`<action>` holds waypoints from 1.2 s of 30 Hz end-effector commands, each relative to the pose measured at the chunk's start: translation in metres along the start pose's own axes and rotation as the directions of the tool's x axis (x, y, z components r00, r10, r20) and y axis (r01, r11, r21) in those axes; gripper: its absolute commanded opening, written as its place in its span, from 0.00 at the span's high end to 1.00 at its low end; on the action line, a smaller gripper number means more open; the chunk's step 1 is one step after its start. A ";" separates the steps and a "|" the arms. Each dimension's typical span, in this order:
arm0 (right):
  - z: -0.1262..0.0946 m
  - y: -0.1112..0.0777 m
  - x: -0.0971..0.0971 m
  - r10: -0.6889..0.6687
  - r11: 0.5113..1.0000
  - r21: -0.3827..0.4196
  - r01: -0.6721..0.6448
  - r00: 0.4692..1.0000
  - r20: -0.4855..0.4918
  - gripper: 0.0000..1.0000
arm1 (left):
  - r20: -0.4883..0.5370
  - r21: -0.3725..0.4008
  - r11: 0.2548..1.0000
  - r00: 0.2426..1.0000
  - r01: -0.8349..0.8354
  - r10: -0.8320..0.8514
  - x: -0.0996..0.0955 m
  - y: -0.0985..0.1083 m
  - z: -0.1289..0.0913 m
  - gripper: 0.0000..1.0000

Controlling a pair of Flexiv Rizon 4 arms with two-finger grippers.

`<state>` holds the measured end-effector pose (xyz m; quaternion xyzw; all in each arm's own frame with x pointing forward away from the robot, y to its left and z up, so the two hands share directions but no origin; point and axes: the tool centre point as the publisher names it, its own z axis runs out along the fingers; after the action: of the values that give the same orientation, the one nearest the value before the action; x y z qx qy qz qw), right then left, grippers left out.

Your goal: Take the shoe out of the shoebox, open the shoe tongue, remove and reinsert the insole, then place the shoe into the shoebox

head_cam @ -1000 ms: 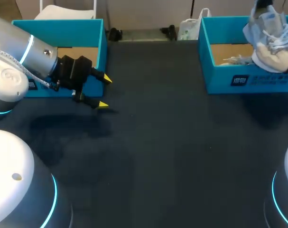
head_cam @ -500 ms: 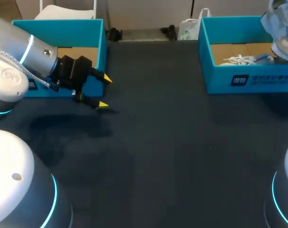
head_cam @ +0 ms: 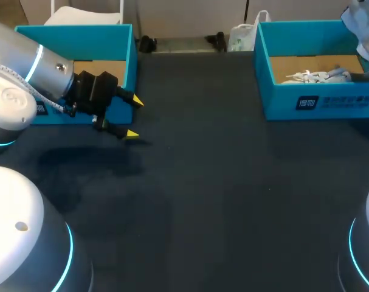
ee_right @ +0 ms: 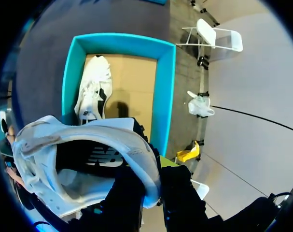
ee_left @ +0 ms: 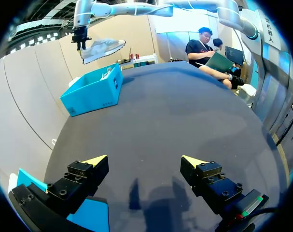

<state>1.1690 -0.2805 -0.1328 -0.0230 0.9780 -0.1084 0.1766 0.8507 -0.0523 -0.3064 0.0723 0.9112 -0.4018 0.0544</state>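
Observation:
A light grey and white shoe point(ee_right: 83, 145) hangs in the air above the open teal shoebox point(ee_right: 165, 87), with my right gripper point(ee_right: 153, 166) shut on its heel collar. In the head view only part of this shoe point(head_cam: 362, 18) shows at the far right corner, above the shoebox point(head_cam: 318, 103). The left wrist view shows the shoe point(ee_left: 102, 48) held high over the shoebox point(ee_left: 93, 92). A second white shoe point(ee_right: 93, 92) lies inside the box, its laces point(head_cam: 312, 76) showing. My left gripper point(head_cam: 132, 117) stands open and empty low over the table's left side, far from the shoe.
Another teal box point(head_cam: 81, 36) stands at the back left, just behind my left gripper point(ee_left: 146, 162). A dark table mat point(head_cam: 208, 182) covers the space between the two boxes.
My right gripper has carried the shoe to the right, from just over the box to almost out of the head view. The left arm has not moved.

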 end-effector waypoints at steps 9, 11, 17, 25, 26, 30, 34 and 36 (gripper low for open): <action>0.002 0.000 -0.005 -0.002 1.000 -0.003 0.002 1.000 -0.003 1.00 | -0.001 -0.001 1.000 1.000 -0.001 0.001 0.000 0.000 -0.001 0.00; 0.002 0.000 -0.005 -0.002 1.000 -0.003 0.002 1.000 -0.003 1.00 | -0.001 -0.001 1.000 1.000 -0.001 0.001 0.000 0.000 -0.001 0.00; 0.002 0.000 -0.005 -0.002 1.000 -0.003 0.002 1.000 -0.003 1.00 | -0.001 -0.001 1.000 1.000 -0.001 0.001 0.000 0.000 -0.001 0.00; 0.014 -0.011 -0.006 0.115 0.993 0.026 -0.114 0.993 -0.033 1.00 | -0.001 -0.001 1.000 1.000 -0.001 0.001 0.000 0.000 -0.001 0.00; 0.016 -0.014 -0.007 0.136 0.990 0.040 -0.135 0.990 -0.038 1.00 | -0.001 -0.001 1.000 1.000 -0.001 0.001 0.000 0.000 -0.001 0.00; 0.026 -0.025 -0.011 0.222 0.973 0.081 -0.218 0.974 -0.050 1.00 | -0.001 -0.001 1.000 1.000 -0.001 0.001 0.000 0.000 -0.001 0.00; 0.030 -0.031 -0.015 0.320 0.943 0.120 -0.312 0.945 -0.061 1.00 | -0.001 -0.001 1.000 1.000 -0.001 0.001 0.000 0.000 -0.001 0.00; 0.033 -0.033 -0.013 0.371 0.924 0.127 -0.361 0.926 -0.065 1.00 | -0.001 -0.001 1.000 1.000 -0.001 0.001 0.000 0.000 -0.001 0.00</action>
<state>1.1816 -0.3193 -0.1528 0.1569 0.9650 -0.1280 0.1664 0.8507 -0.0523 -0.3064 0.0723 0.9112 -0.4019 0.0544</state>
